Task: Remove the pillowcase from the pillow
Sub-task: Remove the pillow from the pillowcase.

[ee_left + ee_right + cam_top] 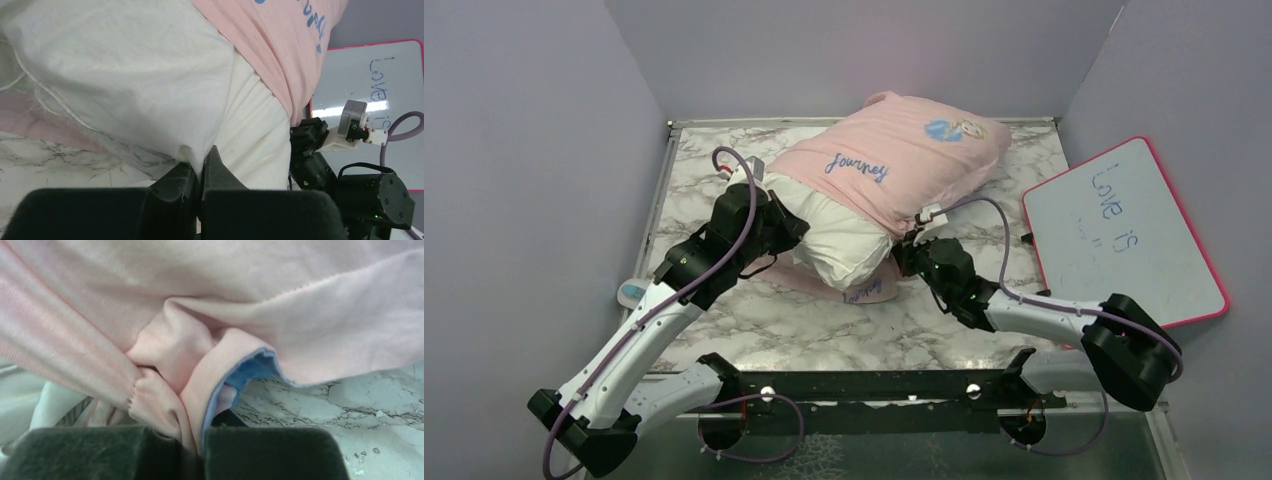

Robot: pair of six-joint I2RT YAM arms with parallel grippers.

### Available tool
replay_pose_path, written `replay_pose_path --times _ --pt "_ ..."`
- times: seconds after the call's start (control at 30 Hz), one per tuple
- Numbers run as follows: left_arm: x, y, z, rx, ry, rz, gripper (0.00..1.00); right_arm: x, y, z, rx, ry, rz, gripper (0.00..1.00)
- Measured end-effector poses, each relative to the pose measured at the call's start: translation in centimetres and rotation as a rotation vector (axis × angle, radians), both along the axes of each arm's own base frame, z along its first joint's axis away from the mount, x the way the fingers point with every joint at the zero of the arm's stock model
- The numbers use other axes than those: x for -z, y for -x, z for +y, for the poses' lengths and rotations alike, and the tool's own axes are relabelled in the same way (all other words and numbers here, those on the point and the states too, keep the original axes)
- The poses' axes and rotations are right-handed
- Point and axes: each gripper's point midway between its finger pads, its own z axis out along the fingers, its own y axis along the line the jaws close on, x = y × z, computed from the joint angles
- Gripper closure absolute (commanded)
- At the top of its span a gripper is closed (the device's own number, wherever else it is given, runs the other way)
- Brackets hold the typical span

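Pillowcase (894, 155): partly off, by our reckoning; the larger share is yet to do.

Right tool (192, 440): jaws together, clamped on a bunched fold of the pillowcase's open hem. Pink cloth fills the view ahead of its tips. A sliver of the blue face shows at the fold, just right of the pinch, with marbled desk (350, 410) beyond that.

Left tool (200, 172): jaws together, pinching a peak of the white cover of the pillow (125, 75) right at the tips. Beyond the pinch the bare white end swells away, and the pink hem crosses it farther out.

Between the two tools: the exposed end of the pillow, plump and uncovered, held up off the desk by the left tool. A pink flap of the case lies under it on the side nearer the arm bases, so the lower layer has not come clear.

Past both tools, away from the arm bases: the larger part of the pillow, inside the case, "Journey" side up, reaching toward the far edge of the desk.

To the right tool's outer side: a pink-framed whiteboard (1124, 230), apart from the work.

Done, as we judge: opening found, one hold set on each thing, near end bared.

Left to do: draw the case off the covered length while the pillow is held back, and free the trapped lower flap.
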Motion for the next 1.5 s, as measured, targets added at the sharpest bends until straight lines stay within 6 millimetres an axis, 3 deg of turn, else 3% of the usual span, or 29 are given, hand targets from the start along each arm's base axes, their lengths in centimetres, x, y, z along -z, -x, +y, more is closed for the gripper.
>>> replay_pose_path --times 0.03,0.17,0.27,0.4,0.5,0.67,0.87,1.1,1.23,1.33,1.43,1.5 --pt "0.0 0.1 0.1 0.001 -0.003 0.002 1.0 -0.2 0.1 -0.2 -0.001 -0.005 0.005 0.92" --pt "-0.1 0.4 0.1 0.011 -0.003 0.001 1.0 -1.5 1.5 -0.3 -0.069 -0.042 0.043 0.4" --pt "0.1 0.6 0.2 0.016 0.015 -0.014 1.0 -2.8 2.8 -1.3 -0.077 -0.08 0.075 0.34" --pt "1.8 1.1 -0.1 0.04 0.022 0.009 1.0 -5.5 5.6 -1.6 -0.191 -0.11 0.06 0.3" --pt "2.9 1.4 -0.3 0.057 0.016 0.034 1.0 -8.6 7.5 -1.5 -0.3 -0.133 -0.041 0.05" --pt "2.8 1.3 -0.6 0.067 0.026 0.027 1.0 -12.7 9.3 0.0 -0.487 -0.122 -0.219 0.04" --pt "2.8 1.0 -0.9 0.069 0.027 0.021 1.0 -15.1 9.2 4.6 -0.667 0.021 -0.349 0.03" --pt "4.0 0.2 -1.4 0.072 0.001 0.048 1.0 -14.3 14.6 9.0 -0.906 0.224 -0.661 0.0" --pt "3.7 0.0 -1.5 0.074 0.0 0.043 1.0 -12.9 15.7 11.4 -0.967 0.357 -0.758 0.0" --pt "3.7 0.0 -1.5 0.076 0.0 0.041 1.0 -10.1 14.6 12.6 -0.935 0.506 -0.772 0.0" --pt "3.6 0.0 -1.5 0.078 0.001 0.04 1.0 -7.1 11.9 12.9 -0.838 0.688 -0.772 0.0" --pt "3.4 0.2 -1.5 0.082 0.007 0.037 1.0 -6.6 9.9 13.0 -0.745 0.77 -0.811 0.0"
